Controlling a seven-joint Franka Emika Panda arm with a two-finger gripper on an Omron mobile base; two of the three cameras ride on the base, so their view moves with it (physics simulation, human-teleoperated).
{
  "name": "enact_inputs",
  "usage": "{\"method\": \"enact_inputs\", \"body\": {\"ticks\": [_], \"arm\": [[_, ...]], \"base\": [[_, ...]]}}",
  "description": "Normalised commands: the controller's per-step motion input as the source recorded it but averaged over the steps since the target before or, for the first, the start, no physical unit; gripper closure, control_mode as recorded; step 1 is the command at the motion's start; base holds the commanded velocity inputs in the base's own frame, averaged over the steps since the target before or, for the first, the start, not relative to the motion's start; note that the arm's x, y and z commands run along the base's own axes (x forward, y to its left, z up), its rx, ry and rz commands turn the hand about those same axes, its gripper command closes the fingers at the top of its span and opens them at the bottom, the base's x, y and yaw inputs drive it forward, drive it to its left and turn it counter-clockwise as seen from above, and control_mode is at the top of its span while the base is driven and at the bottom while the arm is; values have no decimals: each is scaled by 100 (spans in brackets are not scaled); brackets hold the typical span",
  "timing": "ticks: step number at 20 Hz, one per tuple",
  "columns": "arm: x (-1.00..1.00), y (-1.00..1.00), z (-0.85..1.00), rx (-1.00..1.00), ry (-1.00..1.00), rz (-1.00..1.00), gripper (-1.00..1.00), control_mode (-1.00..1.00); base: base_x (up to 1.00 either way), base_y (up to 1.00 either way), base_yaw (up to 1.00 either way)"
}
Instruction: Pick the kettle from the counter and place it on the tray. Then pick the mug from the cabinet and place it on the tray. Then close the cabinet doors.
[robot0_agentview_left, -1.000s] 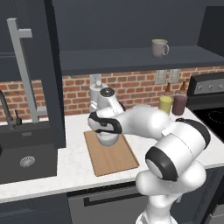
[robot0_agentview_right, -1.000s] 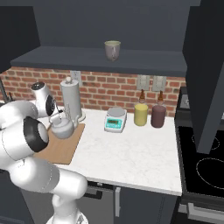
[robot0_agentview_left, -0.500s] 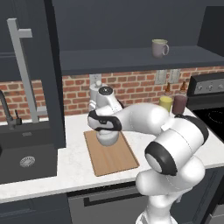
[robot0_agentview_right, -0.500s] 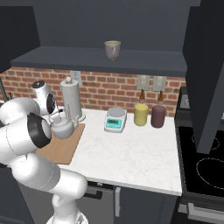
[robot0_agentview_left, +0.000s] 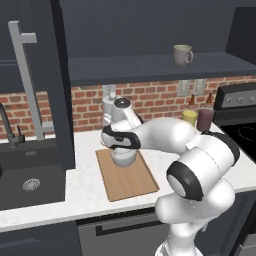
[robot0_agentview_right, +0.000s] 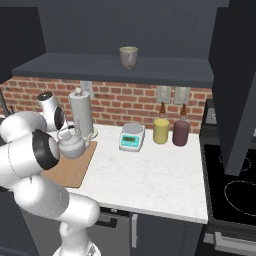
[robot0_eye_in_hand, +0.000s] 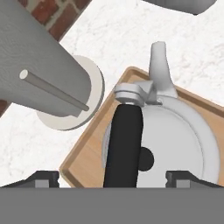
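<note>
The kettle (robot0_eye_in_hand: 166, 135) sits on the tray (robot0_agentview_left: 127, 175) at its back end, near the brick wall, its spout (robot0_eye_in_hand: 158, 65) reaching out over the tray's edge toward the white counter (robot0_agentview_right: 150, 175). The gripper (robot0_eye_in_hand: 113, 177) hangs directly above it, jaws spread wide to either side of the dark arched handle (robot0_eye_in_hand: 124, 144) and gripping nothing; in the hand view the two finger tips (robot0_eye_in_hand: 43, 178) stand well clear of the handle on both sides.

Just beside the tray's back corner stands the grey paper-towel holder (robot0_agentview_right: 82, 117), upright on its round base. Farther along the counter, against the wall, are a small white scale (robot0_agentview_right: 132, 137), a yellow jar (robot0_agentview_right: 161, 131) and a dark-red jar (robot0_agentview_right: 180, 133), the two jars side by side.

The mug (robot0_agentview_left: 182, 55) stands upright on the cabinet shelf (robot0_agentview_left: 150, 66) above the counter, well apart from the arm. A cabinet door (robot0_agentview_left: 30, 85) stands open at the left in the left base view, its long silver bar handle facing the camera, above the dark sink (robot0_agentview_left: 30, 182).
</note>
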Motion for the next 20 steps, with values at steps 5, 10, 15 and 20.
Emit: {"method": "enact_inputs", "body": {"ticks": [5, 10, 15, 20], "arm": [[-4, -5, 17, 0, -5, 0, -100, -100], [-17, -1, 36, 0, -6, 0, -100, -100], [-32, -4, 29, 0, -3, 0, -100, -100], [-36, -14, 28, 0, 0, 2, -100, -100]], "base": [[0, 0, 0], [0, 0, 0], [0, 0, 0], [0, 0, 0]]}}
